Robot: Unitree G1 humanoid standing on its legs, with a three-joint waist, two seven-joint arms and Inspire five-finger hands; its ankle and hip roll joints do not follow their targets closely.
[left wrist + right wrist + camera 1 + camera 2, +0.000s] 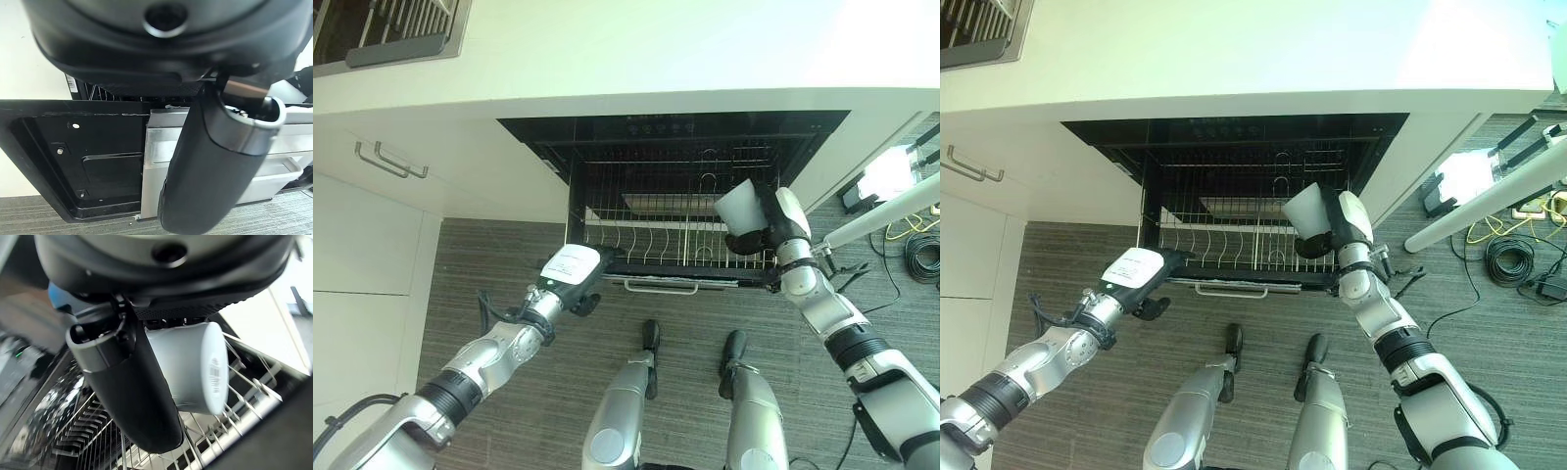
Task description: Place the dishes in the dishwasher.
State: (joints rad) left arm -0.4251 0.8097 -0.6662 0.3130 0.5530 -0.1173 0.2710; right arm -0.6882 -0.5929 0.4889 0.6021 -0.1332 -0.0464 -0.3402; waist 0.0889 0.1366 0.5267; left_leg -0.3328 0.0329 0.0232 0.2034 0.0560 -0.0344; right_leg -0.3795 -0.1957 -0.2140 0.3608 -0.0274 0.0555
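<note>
- From the head camera I see the dishwasher standing open under the white counter, its wire rack pulled out toward me over the grey floor.
- My right hand is up over the right end of the rack, fingers and thumb curled round a white cup.
- In the right wrist view the cup lies on its side in the grip, its flat base turned outward, with the thumb across its wall and the rack's tines just below it. I cannot tell whether the cup touches the wires.
- My left hand sits at the rack's front left corner, near the silver handle bar on the rack's front edge.
- The left wrist view puts the thumb in front of the dishwasher's dark side panel and a pale grey front piece; that hand's fingers are apart.
- A white cabinet with a metal pull stands left of the machine.
</note>
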